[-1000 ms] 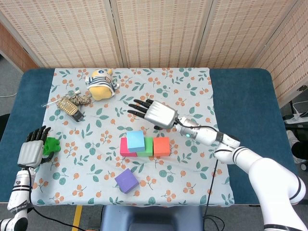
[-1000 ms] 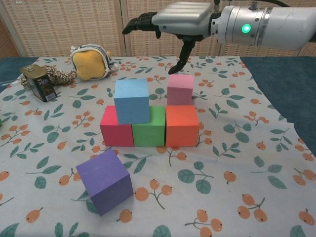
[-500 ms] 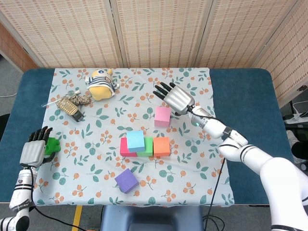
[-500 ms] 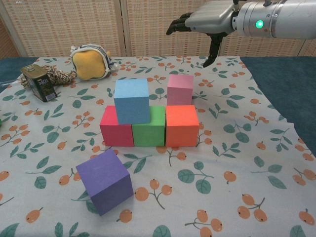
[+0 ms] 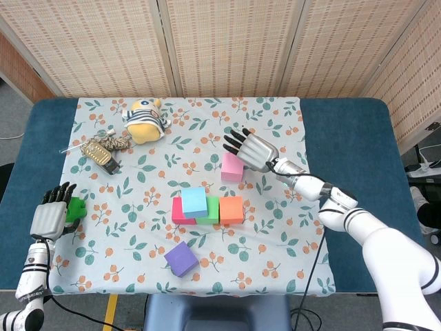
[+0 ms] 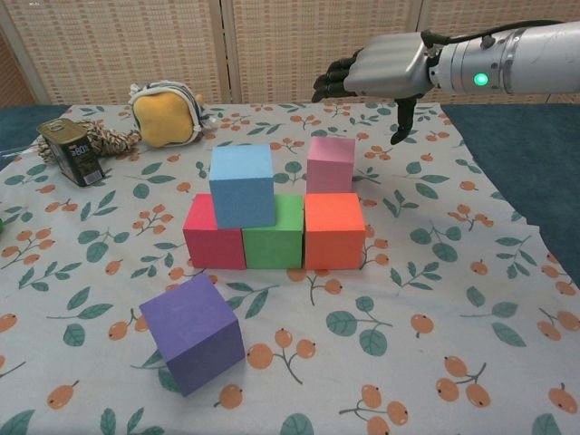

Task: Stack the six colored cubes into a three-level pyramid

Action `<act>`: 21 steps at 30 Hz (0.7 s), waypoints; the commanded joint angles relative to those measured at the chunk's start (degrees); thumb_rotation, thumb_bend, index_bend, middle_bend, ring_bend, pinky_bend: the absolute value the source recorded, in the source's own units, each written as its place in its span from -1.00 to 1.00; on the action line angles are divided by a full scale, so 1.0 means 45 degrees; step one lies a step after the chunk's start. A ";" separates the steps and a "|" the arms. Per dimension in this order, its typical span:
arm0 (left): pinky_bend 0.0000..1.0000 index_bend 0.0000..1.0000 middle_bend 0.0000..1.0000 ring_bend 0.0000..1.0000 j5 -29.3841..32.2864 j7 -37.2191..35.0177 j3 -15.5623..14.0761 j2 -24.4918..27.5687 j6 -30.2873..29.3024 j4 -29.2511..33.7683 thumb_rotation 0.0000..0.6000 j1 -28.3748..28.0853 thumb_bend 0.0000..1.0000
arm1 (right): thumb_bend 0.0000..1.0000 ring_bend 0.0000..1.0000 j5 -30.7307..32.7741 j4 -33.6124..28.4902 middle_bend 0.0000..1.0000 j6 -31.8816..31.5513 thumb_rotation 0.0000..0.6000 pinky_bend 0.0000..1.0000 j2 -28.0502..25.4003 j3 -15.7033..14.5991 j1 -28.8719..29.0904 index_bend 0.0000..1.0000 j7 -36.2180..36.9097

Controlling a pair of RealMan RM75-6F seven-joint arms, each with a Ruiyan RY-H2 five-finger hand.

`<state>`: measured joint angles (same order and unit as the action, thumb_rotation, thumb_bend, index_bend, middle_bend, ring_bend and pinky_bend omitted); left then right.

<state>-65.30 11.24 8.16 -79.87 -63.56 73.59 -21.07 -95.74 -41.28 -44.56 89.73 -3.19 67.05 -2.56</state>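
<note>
The base row of the pyramid stood mid-cloth: a red cube (image 6: 212, 232), a green cube (image 6: 275, 232) and an orange cube (image 6: 333, 230) set side by side and touching, which gave a flat shelf for the next level. A blue cube (image 6: 241, 184) already sat on top, bridging the red and green ones, so the open seat on the second level was over the green and orange pair. The pink cube (image 6: 330, 163) stood on the cloth just behind the orange one, probably next in line for that seat. The right hand (image 6: 381, 71) hovered above and slightly behind the pink cube, fingers spread and angled down, holding nothing, as if poised to close over it. The purple cube (image 6: 192, 333) lay tilted near the front of the cloth, well apart from the row, likely the cap piece. The left hand (image 5: 49, 217) rested near the left edge of the tabletop (image 5: 344, 131) with its fingers around a small green block (image 5: 74, 208); I could not tell how firmly it gripped. A plush toy (image 5: 144, 119) and a tin with rope (image 5: 102, 152) sat at the back left, away from the work, leaving free room around the row on the right and in front
</note>
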 commanded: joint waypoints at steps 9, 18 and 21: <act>-0.78 -1.00 -1.00 -1.00 0.0289 0.0072 0.0066 -0.0153 0.0332 -0.0330 1.00 -0.0135 -0.31 | -1.00 -1.00 -0.1124 0.2946 -1.00 -0.0062 0.86 -0.57 0.2210 -0.0928 0.0388 -1.00 0.1765; -0.78 -1.00 -1.00 -1.00 0.0396 0.0042 0.0106 -0.0148 0.0355 -0.0433 1.00 -0.0128 -0.30 | -0.97 -1.00 -0.1216 0.4479 -1.00 0.0326 0.98 -0.56 0.3302 -0.1132 0.0535 -1.00 0.2371; -0.78 -1.00 -1.00 -1.00 0.0419 0.0053 0.0113 -0.0153 0.0394 -0.0456 1.00 -0.0149 -0.30 | -0.83 -1.00 -0.1255 0.4750 -1.00 0.0378 1.00 -0.55 0.3489 -0.1199 0.0579 -0.97 0.2419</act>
<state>-63.42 11.48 8.66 -80.56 -61.80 71.54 -21.74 -101.30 -20.19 -43.01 105.18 -8.45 69.54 8.29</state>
